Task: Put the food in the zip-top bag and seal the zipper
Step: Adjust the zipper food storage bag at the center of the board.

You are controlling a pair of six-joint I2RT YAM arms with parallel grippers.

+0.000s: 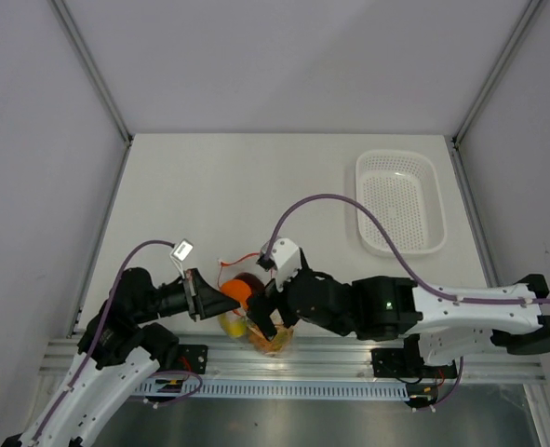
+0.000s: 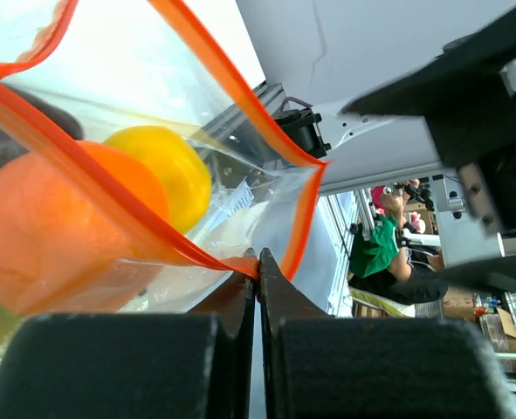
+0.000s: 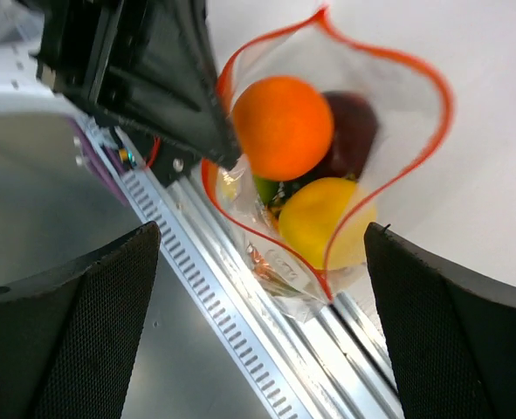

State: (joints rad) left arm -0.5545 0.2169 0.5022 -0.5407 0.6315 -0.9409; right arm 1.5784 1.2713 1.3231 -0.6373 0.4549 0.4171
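so one clear bag [image 3: 388,96] sits at the near edge of the tabletop [image 1: 219,186], its lower end over the metal rail [image 1: 349,352]; the mouth is wide open and the red-orange zipper [image 2: 83,161] isn't pressed together; I see several fruits inside, among them one orange [image 3: 282,127], one dark red one [image 3: 352,131] right behind it, one yellow one [image 3: 323,223] lower down, and a sliver of one green one [image 3: 266,188] wedged between them; left jaws are pinched tight on the zipper at one side of the mouth; right jaws are spread wide just above the bag, gripping nothing; one white basket [image 1: 400,200] sits well apart at the far right
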